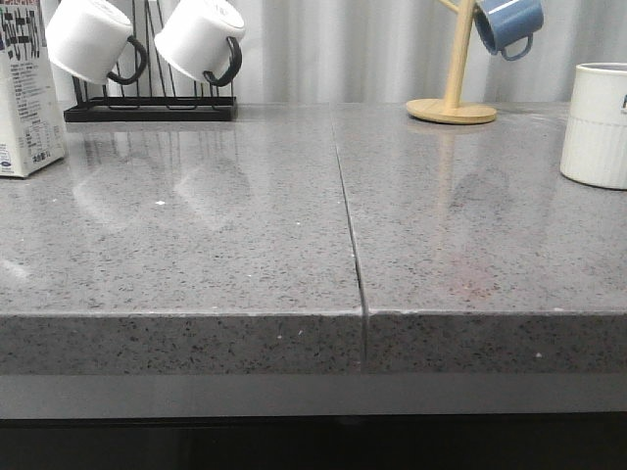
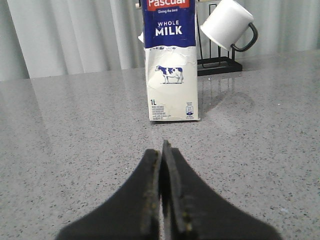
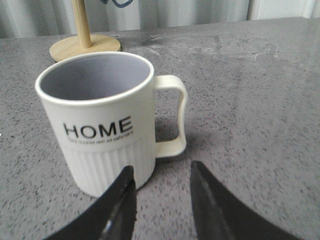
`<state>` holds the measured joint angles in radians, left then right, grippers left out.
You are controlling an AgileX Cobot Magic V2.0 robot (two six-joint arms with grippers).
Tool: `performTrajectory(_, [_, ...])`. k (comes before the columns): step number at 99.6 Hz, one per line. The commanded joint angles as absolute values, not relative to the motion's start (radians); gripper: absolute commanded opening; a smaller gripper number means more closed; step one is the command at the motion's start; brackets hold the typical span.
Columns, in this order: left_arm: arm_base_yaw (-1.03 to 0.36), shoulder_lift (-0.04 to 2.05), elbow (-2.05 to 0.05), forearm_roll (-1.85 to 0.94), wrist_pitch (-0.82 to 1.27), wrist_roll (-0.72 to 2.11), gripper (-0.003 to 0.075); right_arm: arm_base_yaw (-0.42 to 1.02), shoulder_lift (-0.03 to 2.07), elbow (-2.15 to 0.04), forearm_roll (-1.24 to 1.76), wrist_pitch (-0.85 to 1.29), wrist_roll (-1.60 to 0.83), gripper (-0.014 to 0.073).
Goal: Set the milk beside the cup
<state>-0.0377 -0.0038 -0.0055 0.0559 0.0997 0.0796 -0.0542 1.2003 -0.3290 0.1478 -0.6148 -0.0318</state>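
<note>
Standing upright at the far left edge of the grey speckled table, cut off by the frame: the milk, just beside the black wire rack carrying two white mugs with black handles. Sitting well apart from the milk, at the far right edge of the table: the cup, ribbed round its lower half, near the wooden mug tree holding a blue mug. Facing the milk in the left wrist view, with cow picture and "WHOLE MILK" band showing; hovering short of the carton, not touching it: the left gripper, its fingers pressed together with nothing between them. Looming large in the right wrist view: the cup, "HOME" lettering toward the camera, handle turned away from the wooden base behind it. Hanging just in front of the cup: the right gripper, fingers spread apart and gripping nothing.
</note>
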Motion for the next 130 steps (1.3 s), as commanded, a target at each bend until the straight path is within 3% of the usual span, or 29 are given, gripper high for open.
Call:
performTrajectory(1, [-0.036,-0.035,0.040,0.048,0.026,0.075,-0.0020,-0.058,1.243,-0.400,0.149,-0.720,-0.036,0.0290])
performTrajectory(82, [-0.036,-0.035,0.040,0.048,0.026,0.075,-0.0020,-0.115,1.551,-0.659,0.148,-0.751,-0.037,0.0283])
performTrajectory(90, [-0.036,-0.035,0.040,0.048,0.026,0.075,-0.0020,-0.115,1.566,-0.673,0.148,-0.751,-0.037,0.0211])
performTrajectory(107, [-0.036,-0.035,0.040,0.048,0.026,0.075,-0.0020,-0.115,1.567,-0.674,0.148,-0.751,-0.037,-0.0069])
performTrajectory(130, [-0.036,-0.035,0.040,0.048,0.026,0.075,-0.0020,-0.095,1.551,-0.674,0.141,-0.749,-0.035,-0.0067])
